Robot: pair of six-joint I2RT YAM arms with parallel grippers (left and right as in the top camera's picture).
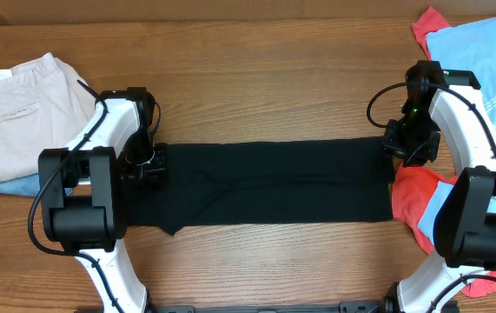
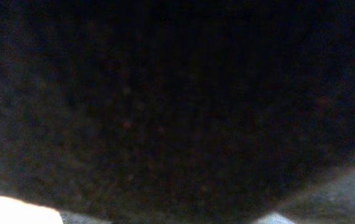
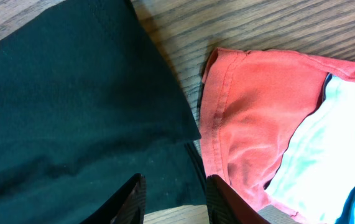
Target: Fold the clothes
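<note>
Black T-shirt [image 1: 274, 183] lies as a smooth, long soft rectangle. Right gripper [image 3: 174, 190] jaws apart; left gripper [image 1: 148, 165] smothered in cloth, cannot tell.

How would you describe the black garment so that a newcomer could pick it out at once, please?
On the wooden table, look between the left arm and the right arm. The black garment lies flat as a long band from one to the other. It is the only black cloth: beige trousers lie to its left, a red shirt and a light-blue shirt to its right.
</note>
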